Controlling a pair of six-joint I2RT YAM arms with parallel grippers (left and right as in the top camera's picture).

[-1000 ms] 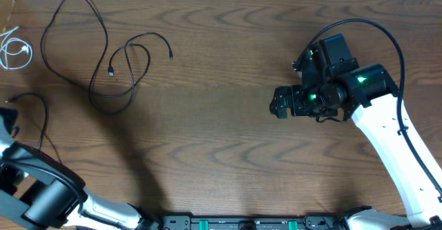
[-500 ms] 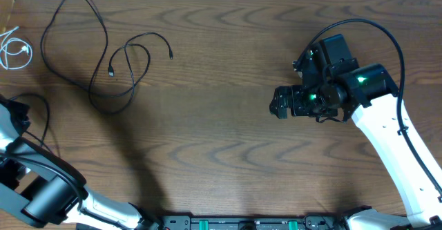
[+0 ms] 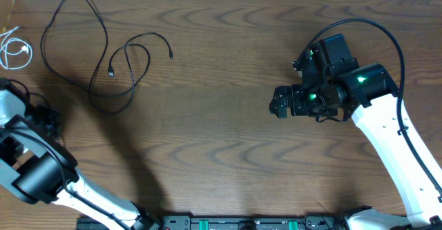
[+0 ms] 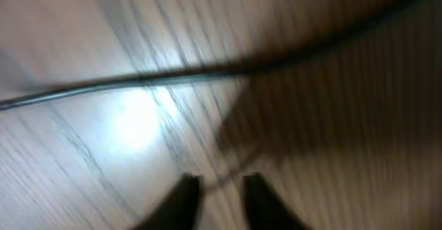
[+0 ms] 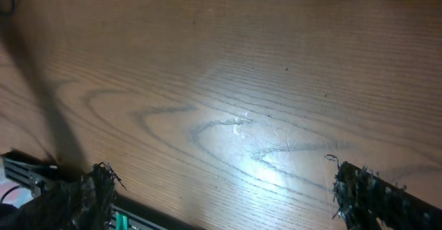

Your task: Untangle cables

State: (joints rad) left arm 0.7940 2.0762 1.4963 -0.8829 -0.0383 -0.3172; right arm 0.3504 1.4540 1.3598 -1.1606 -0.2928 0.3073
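Since a second before, the left tool (image 4: 219,188) had swung over one black cable (image 4: 138,80) at the table's (image 3: 221,154) left edge, tips narrowly apart, gripping nothing discernible. Another black cable (image 3: 43,45) lay looped upper left, near the white cable (image 3: 25,50). The right tool (image 5: 221,188) gaped wide, empty.

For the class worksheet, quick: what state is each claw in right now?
Left claw: partly open, holding nothing visible.
Right claw: wide open, empty.

black cables (image 3: 111,70): loose loops, upper-left | white cable (image 3: 25,50): coiled, left edge
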